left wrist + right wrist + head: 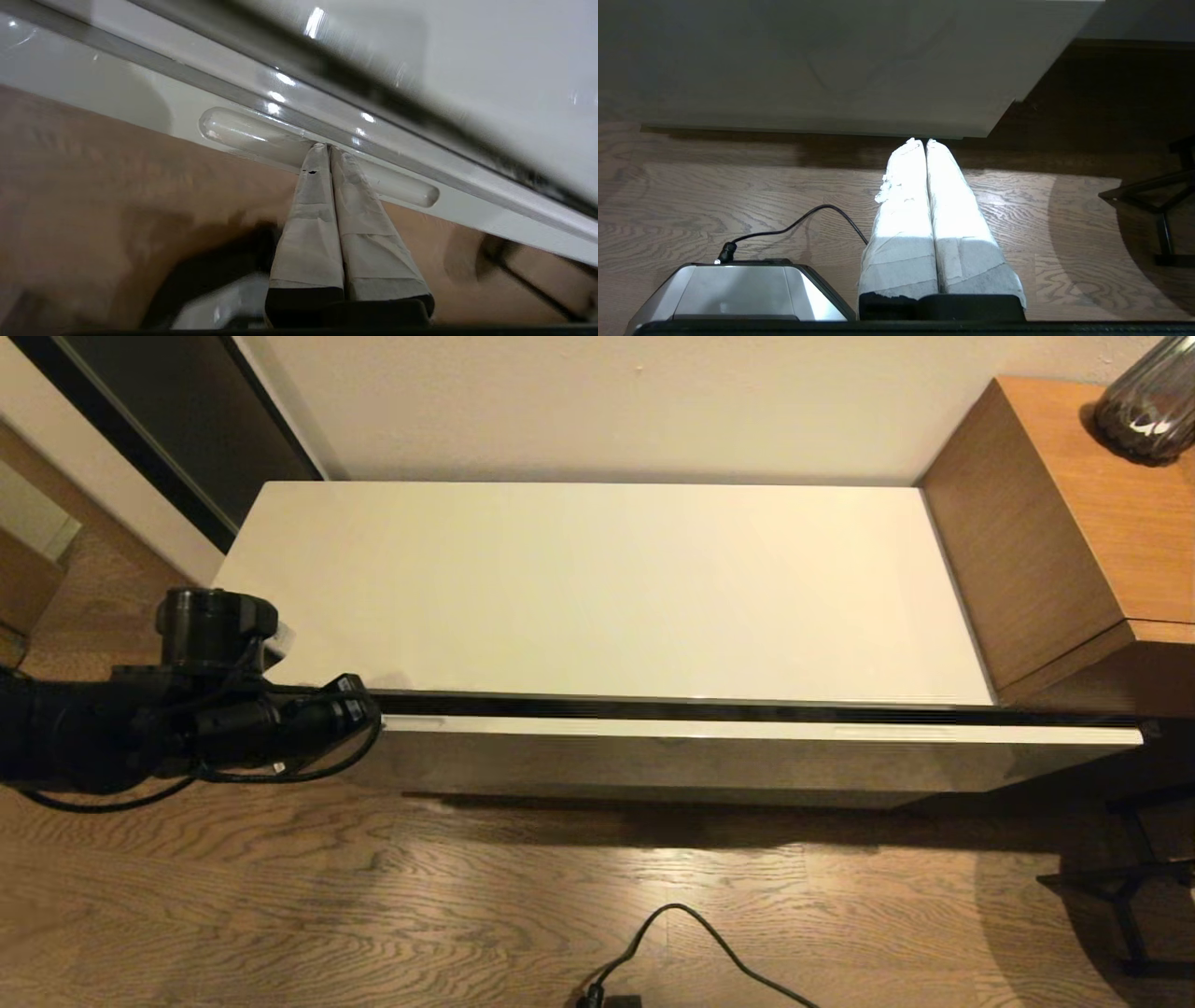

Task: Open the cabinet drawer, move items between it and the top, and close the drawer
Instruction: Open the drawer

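At the drawer's (747, 733) left handle slot (261, 140), my left gripper (327, 148) rests fingers pressed together, holding nothing. The drawer runs crosswise under the top (597, 588), barely ajar; my right gripper (924, 141), also closed and empty, hangs lower.

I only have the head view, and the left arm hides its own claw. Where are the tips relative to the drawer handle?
Observer: The left claw is shut, with its tips set in the left handle slot of the cabinet drawer.
Operator: And the right claw? It's outside my view.
Observer: The right claw is shut and empty. It is over the wooden floor and points at the drawer's front.
Operator: Anything near it?
Observer: A grey box with a black cable plugged in.
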`<state>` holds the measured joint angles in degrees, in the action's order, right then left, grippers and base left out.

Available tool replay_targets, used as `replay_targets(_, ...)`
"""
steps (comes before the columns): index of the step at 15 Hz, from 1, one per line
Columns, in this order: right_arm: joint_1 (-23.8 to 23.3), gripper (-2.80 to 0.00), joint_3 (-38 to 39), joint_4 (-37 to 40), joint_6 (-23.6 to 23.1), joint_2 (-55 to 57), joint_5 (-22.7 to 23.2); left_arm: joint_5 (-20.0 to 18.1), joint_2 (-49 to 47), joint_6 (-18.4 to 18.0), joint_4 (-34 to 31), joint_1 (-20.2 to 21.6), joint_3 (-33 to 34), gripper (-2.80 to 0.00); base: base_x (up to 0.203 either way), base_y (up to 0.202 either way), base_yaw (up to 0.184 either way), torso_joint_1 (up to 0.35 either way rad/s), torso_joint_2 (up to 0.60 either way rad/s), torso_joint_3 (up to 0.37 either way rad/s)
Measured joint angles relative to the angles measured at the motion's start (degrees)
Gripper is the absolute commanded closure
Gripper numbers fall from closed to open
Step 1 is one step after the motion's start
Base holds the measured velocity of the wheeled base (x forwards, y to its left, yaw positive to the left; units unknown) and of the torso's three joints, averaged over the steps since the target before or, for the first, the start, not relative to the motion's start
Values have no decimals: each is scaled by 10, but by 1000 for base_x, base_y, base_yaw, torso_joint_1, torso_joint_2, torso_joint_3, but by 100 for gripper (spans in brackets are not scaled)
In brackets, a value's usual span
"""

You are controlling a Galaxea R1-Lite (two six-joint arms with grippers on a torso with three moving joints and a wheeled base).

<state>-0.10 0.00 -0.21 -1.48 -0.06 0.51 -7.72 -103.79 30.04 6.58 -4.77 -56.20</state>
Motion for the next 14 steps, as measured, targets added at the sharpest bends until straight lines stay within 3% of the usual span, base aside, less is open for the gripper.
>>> replay_targets(4,0,0,0,0,0,0,0,-107,74,0,-99,-2,65,0,0,0,0,0,0,0)
replay_targets(7,0,0,0,0,0,0,0,-175,193,3,-160,-1,105,0,0,0,0,0,0,0)
replay_targets(11,0,0,0,0,0,0,0,-200,394,18,-233,1,135,0,0,0,0,0,0,0)
replay_targets(14,0,0,0,0,1,1,0,-172,485,68,-253,10,155,0,0,0,0,0,0,0)
